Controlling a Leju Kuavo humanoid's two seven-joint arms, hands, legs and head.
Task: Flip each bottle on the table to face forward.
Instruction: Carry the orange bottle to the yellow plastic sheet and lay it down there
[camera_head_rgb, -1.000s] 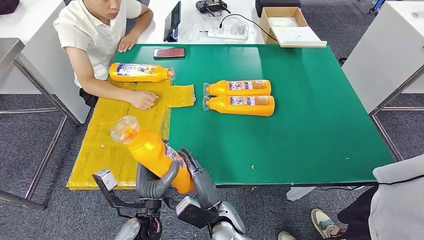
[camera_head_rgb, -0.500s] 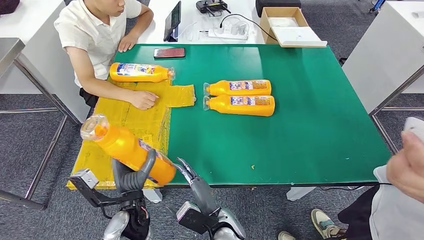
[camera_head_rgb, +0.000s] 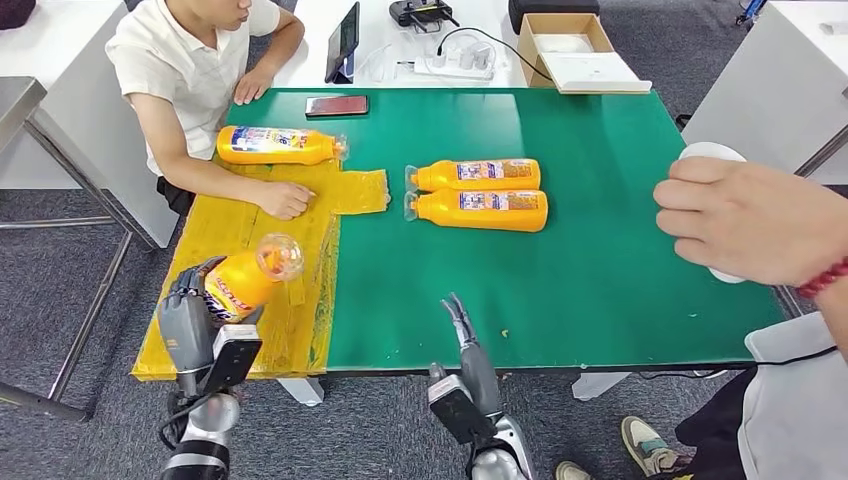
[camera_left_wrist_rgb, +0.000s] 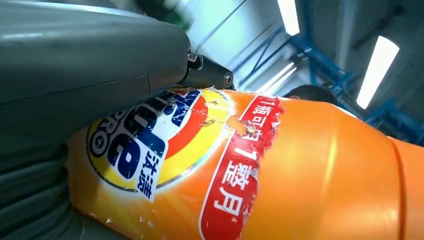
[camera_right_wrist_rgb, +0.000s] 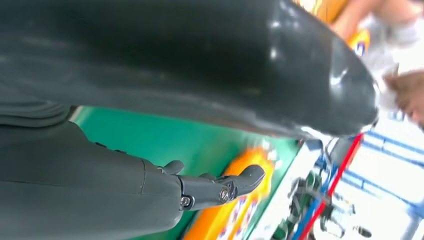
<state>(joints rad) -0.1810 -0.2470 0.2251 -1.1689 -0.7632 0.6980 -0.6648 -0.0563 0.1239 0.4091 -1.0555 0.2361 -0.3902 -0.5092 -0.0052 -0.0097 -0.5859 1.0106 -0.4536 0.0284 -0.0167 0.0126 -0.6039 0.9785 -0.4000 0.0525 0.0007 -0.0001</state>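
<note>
My left hand (camera_head_rgb: 190, 315) grips an orange bottle (camera_head_rgb: 240, 280) above the yellow mat's near left part, its clear cap pointing toward the table's middle. In the left wrist view the bottle (camera_left_wrist_rgb: 280, 165) shows its printed label, with a finger (camera_left_wrist_rgb: 90, 55) lying along its upper edge. My right hand (camera_head_rgb: 468, 345) stands at the table's near edge, fingers straight and holding nothing. Two orange bottles (camera_head_rgb: 475, 175) (camera_head_rgb: 478, 210) lie side by side mid-table, labels up, caps to the left. Another bottle (camera_head_rgb: 275, 146) lies at the mat's far end by the seated person.
A seated person rests a fist (camera_head_rgb: 287, 199) on the yellow mat (camera_head_rgb: 235, 225). Another person's hand (camera_head_rgb: 745, 220) holding a white thing reaches in over the table's right edge. A phone (camera_head_rgb: 337, 105) lies at the green table's (camera_head_rgb: 600, 200) far side.
My left hand has swung the bottle leftward and turned it, so the cap now points right. My right hand moved right along the near edge. A person's hand came in at right.
</note>
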